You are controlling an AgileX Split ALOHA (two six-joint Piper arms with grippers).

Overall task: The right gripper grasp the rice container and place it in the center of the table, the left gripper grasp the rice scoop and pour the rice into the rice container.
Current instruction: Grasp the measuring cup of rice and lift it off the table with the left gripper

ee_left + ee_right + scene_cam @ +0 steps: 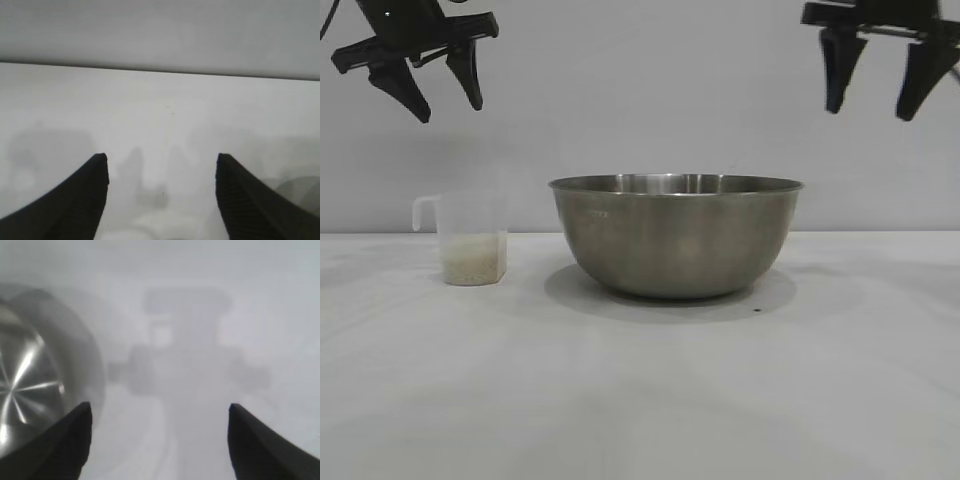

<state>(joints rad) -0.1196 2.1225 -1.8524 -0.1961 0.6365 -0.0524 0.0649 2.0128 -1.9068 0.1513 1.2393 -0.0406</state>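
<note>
Rice container stands mid-bench, empty and untouched. Rice scoop sits just left of it, upright, with rice in its bottom. Left claw hangs above the scoop, jaws apart, holding nothing. Right claw hangs high at right, jaws apart. Risk: an off-centre grip on the light scoop may tip it, spilling grains.

A bare robot test bench in a lab: a plain white table against a blank grey wall, two black grippers hanging above that table.
</note>
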